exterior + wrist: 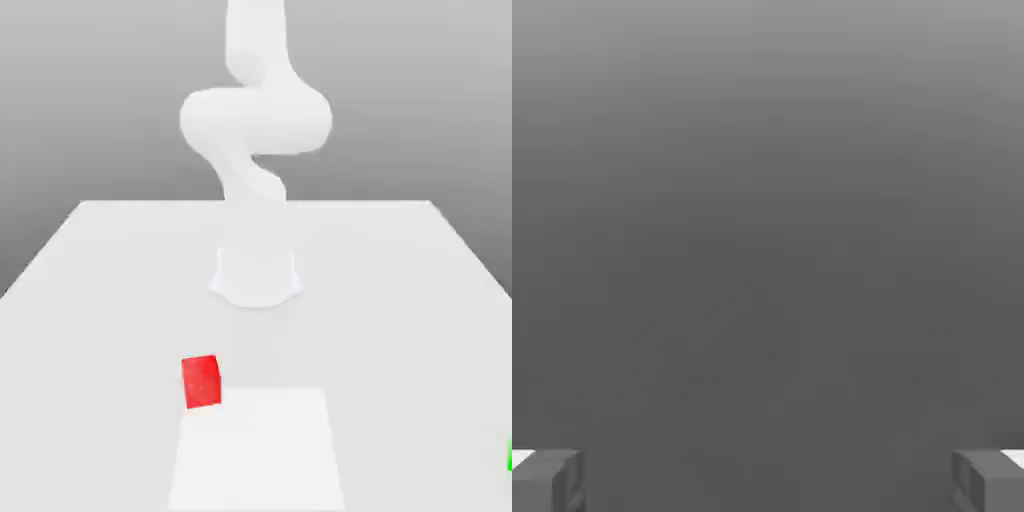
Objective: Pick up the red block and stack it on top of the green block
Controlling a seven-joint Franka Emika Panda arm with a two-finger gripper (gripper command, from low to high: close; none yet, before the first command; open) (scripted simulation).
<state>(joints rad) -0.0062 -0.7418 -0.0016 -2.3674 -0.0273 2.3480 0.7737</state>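
Because the gripper point(768, 480) is wide open and holds nothing, it can miss. Going left to right, the red block point(201, 381) sits far from it, the green block point(509, 458) farther away.

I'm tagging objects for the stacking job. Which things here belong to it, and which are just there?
Part of the job:
- red block, on the table
- green block, a sliver at the exterior view's right edge
- gripper, fingers wide apart, nothing between them

Just there:
- white table
- paler square patch beside the red block
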